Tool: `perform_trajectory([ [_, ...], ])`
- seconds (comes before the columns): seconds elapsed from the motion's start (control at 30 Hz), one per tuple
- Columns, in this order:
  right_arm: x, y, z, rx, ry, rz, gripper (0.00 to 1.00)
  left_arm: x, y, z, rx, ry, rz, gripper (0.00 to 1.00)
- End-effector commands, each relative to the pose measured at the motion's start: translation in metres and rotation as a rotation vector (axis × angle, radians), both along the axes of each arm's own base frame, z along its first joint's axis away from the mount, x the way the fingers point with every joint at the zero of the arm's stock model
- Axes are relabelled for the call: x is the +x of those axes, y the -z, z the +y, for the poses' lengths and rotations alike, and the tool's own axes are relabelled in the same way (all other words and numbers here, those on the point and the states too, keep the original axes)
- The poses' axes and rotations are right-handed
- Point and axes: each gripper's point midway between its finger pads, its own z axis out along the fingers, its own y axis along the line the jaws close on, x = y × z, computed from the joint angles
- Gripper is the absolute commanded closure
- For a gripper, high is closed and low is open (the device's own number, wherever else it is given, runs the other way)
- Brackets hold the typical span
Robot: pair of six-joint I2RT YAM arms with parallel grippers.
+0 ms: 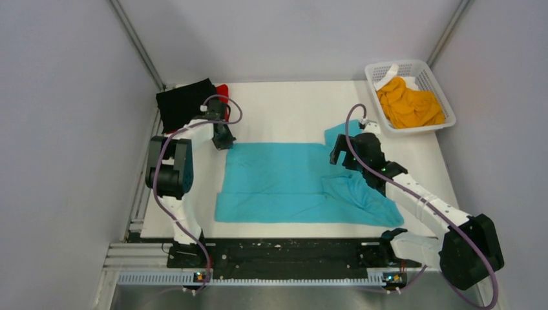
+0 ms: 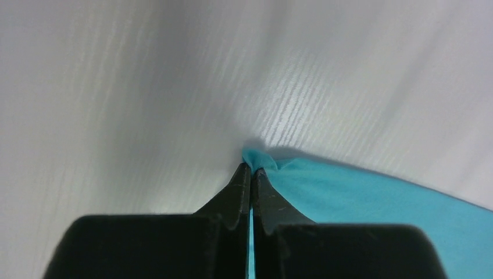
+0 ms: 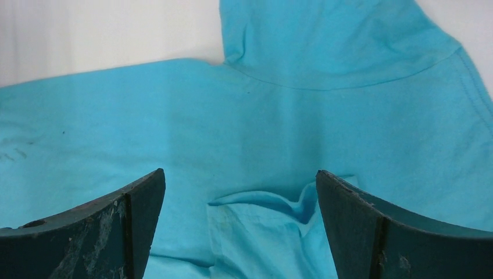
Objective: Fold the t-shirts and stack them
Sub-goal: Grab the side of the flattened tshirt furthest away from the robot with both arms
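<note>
Since the turquoise t-shirt (image 1: 284, 184) lying mostly flat on the white table (image 1: 284, 103) is light, limp cloth, it will sag and drag unless taken by corners. The left gripper (image 2: 251, 172) is pressed together on its far-left corner, seemingly at the hem, though that view is blurred. The right gripper (image 3: 239, 172) hangs spread wide over the sleeve end, holding nothing.

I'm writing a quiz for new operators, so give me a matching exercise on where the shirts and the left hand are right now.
1 turquoise t-shirt
2 orange-yellow t-shirt
3 black t-shirt
4 left hand

a in the white basket
b shut on a turquoise corner
c spread across the middle of the table
d at the far left corner

Pairs: 1-c, 2-a, 3-d, 4-b
</note>
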Motion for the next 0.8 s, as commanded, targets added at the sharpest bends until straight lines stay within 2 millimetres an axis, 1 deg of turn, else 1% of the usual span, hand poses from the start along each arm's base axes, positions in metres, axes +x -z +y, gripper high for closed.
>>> perform_trajectory([
  [0.0, 0.02, -0.017, -0.022, -0.06, 0.112, -0.042, 0.01, -0.007, -0.011, 0.033, 0.137, -0.092, 0.003, 1.0],
  [0.13, 0.056, -0.024, -0.025, -0.083, 0.149, -0.017, 0.01, -0.005, -0.014, 0.036, 0.142, -0.086, -0.003, 1.0],
  [0.2, 0.077, -0.017, -0.027, -0.065, 0.18, 0.031, 0.02, -0.006, -0.013, 0.033, 0.128, -0.072, 0.004, 1.0],
  [0.3, 0.115, -0.009, -0.021, -0.061, 0.181, 0.066, 0.06, -0.008, -0.013, 0.034, 0.132, -0.073, 0.009, 1.0],
  [0.4, 0.148, 0.005, -0.02, -0.101, 0.203, 0.115, 0.09, -0.008, -0.012, 0.032, 0.123, -0.06, 0.013, 1.0],
  [0.43, 0.157, 0.015, -0.02, -0.118, 0.212, 0.146, 0.11, -0.008, -0.013, 0.03, 0.115, -0.055, 0.01, 1.0],
  [0.53, 0.185, 0.032, -0.021, -0.141, 0.217, 0.177, 0.17, -0.007, -0.013, 0.028, 0.106, -0.048, 0.007, 1.0],
  [0.57, 0.193, 0.038, -0.024, -0.141, 0.22, 0.193, 0.19, -0.007, -0.014, 0.029, 0.11, -0.052, 0.007, 1.0],
  [0.6, 0.198, 0.05, -0.025, -0.148, 0.223, 0.229, 0.21, -0.006, -0.013, 0.029, 0.111, -0.055, 0.008, 1.0],
  [0.63, 0.204, 0.052, -0.025, -0.148, 0.229, 0.24, 0.22, -0.007, -0.012, 0.03, 0.115, -0.057, 0.012, 1.0],
  [0.77, 0.21, 0.075, -0.032, -0.183, 0.251, 0.279, 0.23, -0.006, -0.012, 0.031, 0.12, -0.062, 0.015, 1.0],
])
